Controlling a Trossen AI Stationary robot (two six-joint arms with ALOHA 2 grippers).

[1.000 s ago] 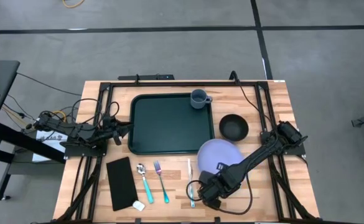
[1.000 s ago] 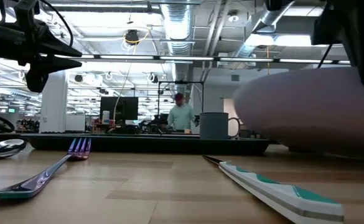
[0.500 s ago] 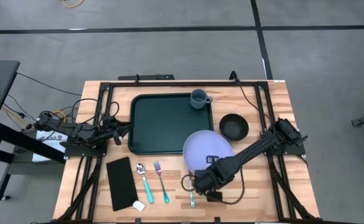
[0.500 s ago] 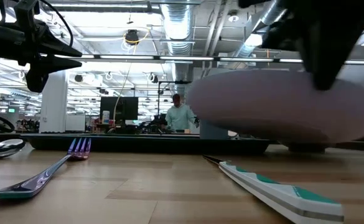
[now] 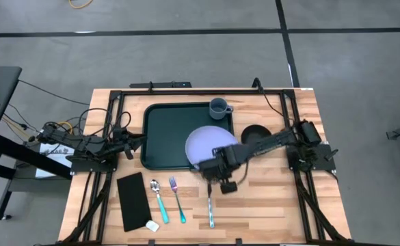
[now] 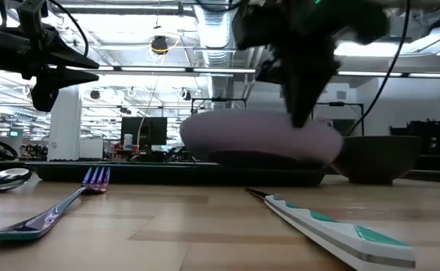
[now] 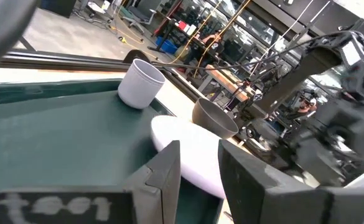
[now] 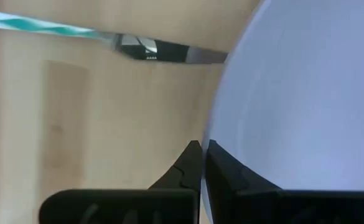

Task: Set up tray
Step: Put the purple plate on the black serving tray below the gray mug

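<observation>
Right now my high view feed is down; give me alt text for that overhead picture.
The right gripper holds a lavender plate by its rim over the near right corner of the dark green tray, which carries a grey mug. A black bowl, knife, fork, spoon and black napkin lie on the table; the left gripper waits beside the tray.

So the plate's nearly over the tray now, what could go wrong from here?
1. The right gripper pinches the lavender plate only at its rim, fingers shut on the edge; it could slip or tilt.
2. In the low view the plate hangs just above the tray rim; lowering too soon could catch it.
3. The cup and the black bowl sit close by; drifting could knock either.
</observation>
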